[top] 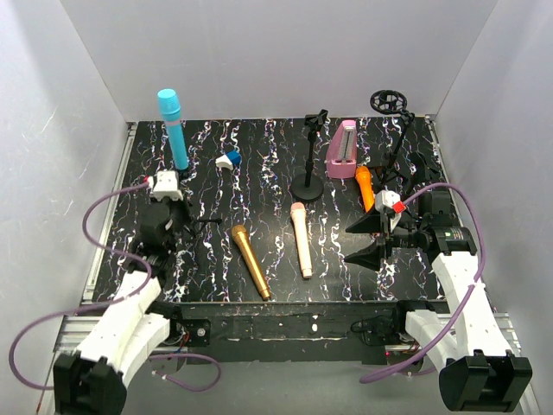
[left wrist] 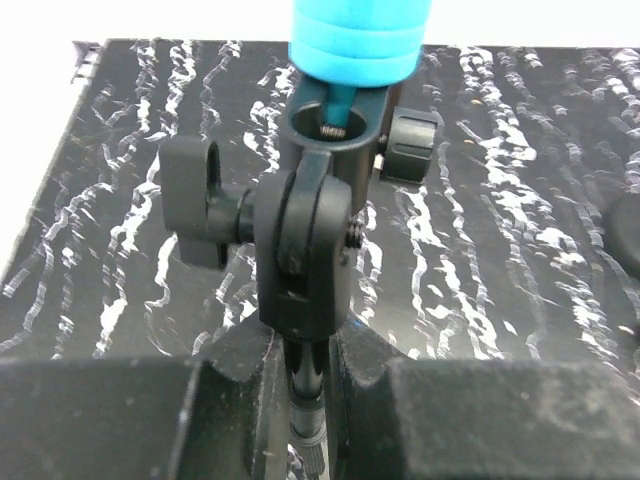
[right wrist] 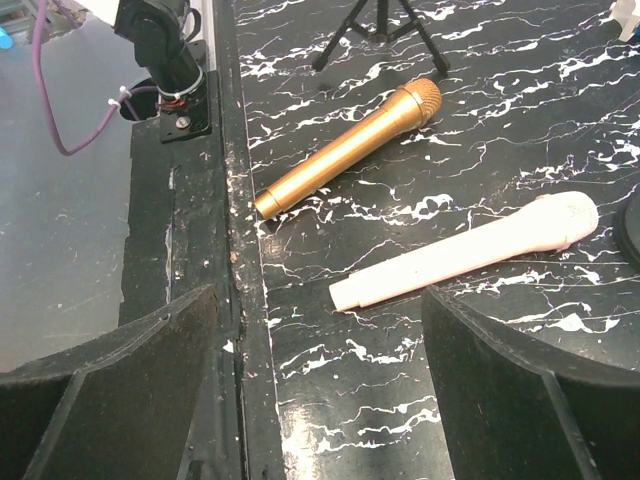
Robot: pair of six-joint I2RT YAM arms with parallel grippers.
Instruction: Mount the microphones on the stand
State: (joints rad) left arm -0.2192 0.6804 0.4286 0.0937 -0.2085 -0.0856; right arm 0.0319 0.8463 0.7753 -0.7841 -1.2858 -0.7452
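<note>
- Matte black fingers (left wrist: 110,420) of the left gripper (left wrist: 305,425) are clamped tight on the thin metal pole of the tripod stand (left wrist: 305,250), close to the left edge of the surface (top: 259,194).
- Just above them, the stand's glossy black plastic clip (left wrist: 335,125), with a lobed knob on its side, carries the sky-blue microphone (left wrist: 355,40). Its narrow tail drops into the ring and its thick, banded body rises upright.
- Toward the right edge, the right gripper (top: 348,245) hangs with its wedge-shaped fingers spread wide, holding nothing.
- Near the near edge, left of centre, the gold microphone (right wrist: 345,150) lies flat, a shiny tapered stick with a mesh ball head.
- Beside it but not touching, the pale pink-cream microphone (right wrist: 470,250) lies flat, smooth, with a rounded head.
- On the right half, the orange microphone (top: 365,187) lies just beside the mauve block (top: 343,149).
- Under them all, the surface is black with white marble-like veins.
</note>
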